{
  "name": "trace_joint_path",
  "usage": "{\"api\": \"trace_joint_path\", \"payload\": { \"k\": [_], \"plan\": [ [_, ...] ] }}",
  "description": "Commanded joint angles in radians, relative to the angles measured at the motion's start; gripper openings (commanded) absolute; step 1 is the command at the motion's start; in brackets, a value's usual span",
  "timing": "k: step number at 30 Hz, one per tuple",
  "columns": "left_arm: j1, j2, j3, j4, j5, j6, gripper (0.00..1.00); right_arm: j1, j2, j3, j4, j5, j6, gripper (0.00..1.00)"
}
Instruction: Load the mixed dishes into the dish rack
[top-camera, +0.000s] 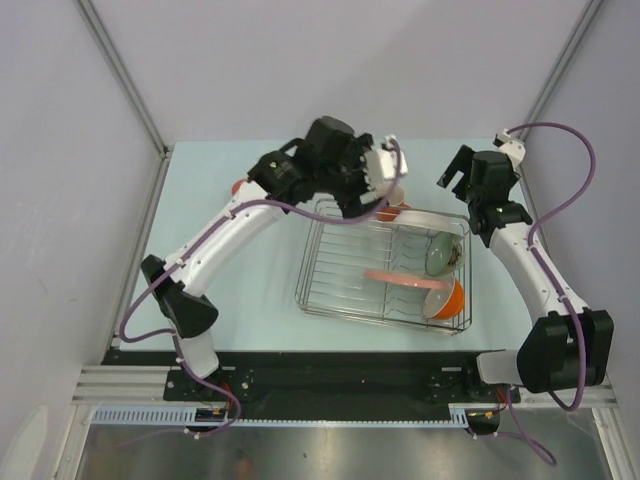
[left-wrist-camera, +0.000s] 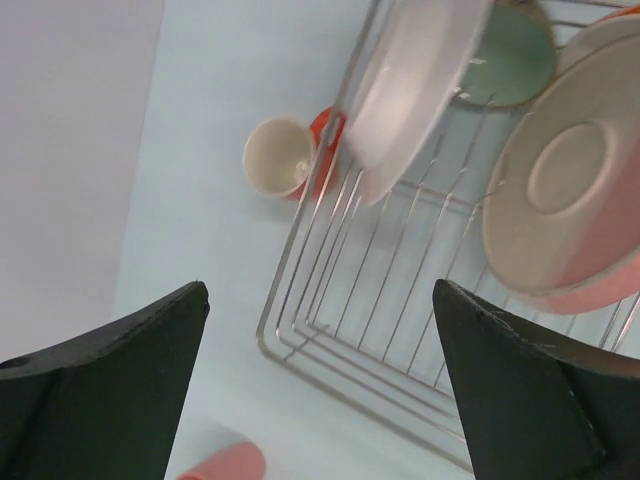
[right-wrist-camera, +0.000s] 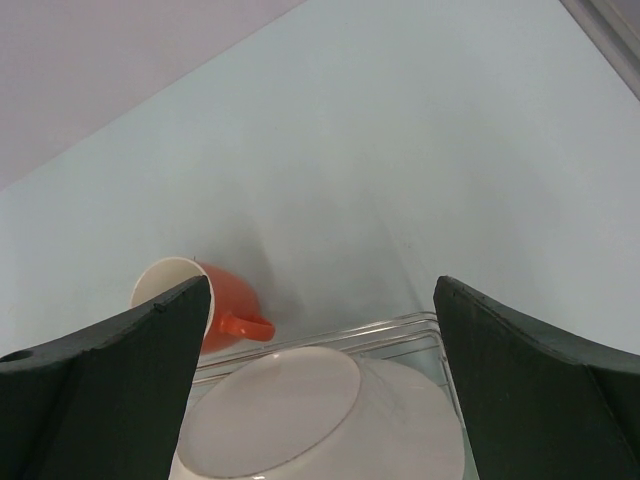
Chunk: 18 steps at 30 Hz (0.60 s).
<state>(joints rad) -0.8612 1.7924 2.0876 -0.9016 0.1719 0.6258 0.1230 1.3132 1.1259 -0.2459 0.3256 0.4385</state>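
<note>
Left gripper (left-wrist-camera: 320, 300) wide open, empty, over rack (left-wrist-camera: 288, 255) corner. Ahead, inside rack: white plate (left-wrist-camera: 410, 80), leaf plate (left-wrist-camera: 570, 200), green bowl (left-wrist-camera: 510, 60). Mug (left-wrist-camera: 285, 155) ahead-left on counter (left-wrist-camera: 200, 200), just outside rack. Tumbler (left-wrist-camera: 225, 465) near its left finger. Right gripper (right-wrist-camera: 320, 290) wide open, empty, above white plate, mug ahead-left.

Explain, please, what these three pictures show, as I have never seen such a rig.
Two robot arms share a table. One picture looks down from above; the other two come from cameras on each wrist, the dark wedges being its fingers. The left gripper and right gripper are open and empty. The dish rack holds a white plate, sage-green bowl, large pink-and-cream plate and orange bowl. The orange mug and pink tumbler rest on the table outside it.
</note>
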Motion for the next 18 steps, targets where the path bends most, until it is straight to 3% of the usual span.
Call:
{"api": "trace_joint_path", "payload": {
  "k": [1, 3, 9, 18],
  "plan": [
    [0.264, -0.008, -0.012, 0.108, 0.086, -0.190, 1.00, 0.017, 0.041, 0.002, 0.108, 0.001, 0.012, 1.00],
    [0.386, 0.016, -0.040, 0.168, 0.066, -0.236, 1.00, 0.024, 0.060, 0.002, 0.122, 0.001, 0.012, 1.00],
    [0.585, 0.096, -0.176, 0.311, -0.052, -0.389, 0.98, 0.029, 0.090, 0.002, 0.137, 0.013, 0.008, 1.00],
    [0.697, 0.090, -0.377, 0.496, -0.123, -0.514, 0.96, 0.050, 0.247, 0.009, 0.220, -0.033, -0.006, 1.00]
  ]
}}
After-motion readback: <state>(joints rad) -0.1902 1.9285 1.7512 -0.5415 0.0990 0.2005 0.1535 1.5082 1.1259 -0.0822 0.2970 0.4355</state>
